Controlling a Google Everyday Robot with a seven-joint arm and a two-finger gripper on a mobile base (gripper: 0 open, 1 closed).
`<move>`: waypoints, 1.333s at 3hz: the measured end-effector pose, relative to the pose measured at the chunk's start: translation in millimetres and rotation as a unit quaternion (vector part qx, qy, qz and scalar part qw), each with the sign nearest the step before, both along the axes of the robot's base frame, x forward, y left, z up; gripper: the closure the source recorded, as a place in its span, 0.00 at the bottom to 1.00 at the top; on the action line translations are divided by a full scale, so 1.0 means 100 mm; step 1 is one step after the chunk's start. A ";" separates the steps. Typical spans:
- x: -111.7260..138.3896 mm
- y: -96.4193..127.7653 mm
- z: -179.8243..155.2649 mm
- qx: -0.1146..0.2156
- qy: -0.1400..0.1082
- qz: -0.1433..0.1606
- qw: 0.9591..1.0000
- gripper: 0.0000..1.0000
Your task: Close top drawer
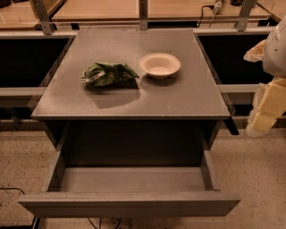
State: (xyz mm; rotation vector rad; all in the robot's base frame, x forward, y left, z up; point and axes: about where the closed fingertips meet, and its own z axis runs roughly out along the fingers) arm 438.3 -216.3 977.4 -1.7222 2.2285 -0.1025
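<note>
Office: rows of desks (103, 10); pincer (263, 114) at right

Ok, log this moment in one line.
top drawer: open | gripper: right of cabinet, not touching drawer | cabinet top: bowl, green bag

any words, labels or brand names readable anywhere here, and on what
No text can be read.
Green snack bag: printing too blurred to read.
White bowl, top drawer, cabinet top: no markings visible.
Gripper, at the right edge beside the cabinet: no label visible.
</note>
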 end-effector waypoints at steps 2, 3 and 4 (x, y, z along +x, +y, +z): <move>0.03 -0.01 -0.15 -0.007 0.006 -0.009 1.000 0.00; -0.13 0.15 -0.34 -0.001 -0.010 -0.003 1.000 0.00; -0.37 0.32 -0.76 0.011 -0.027 0.012 0.999 0.00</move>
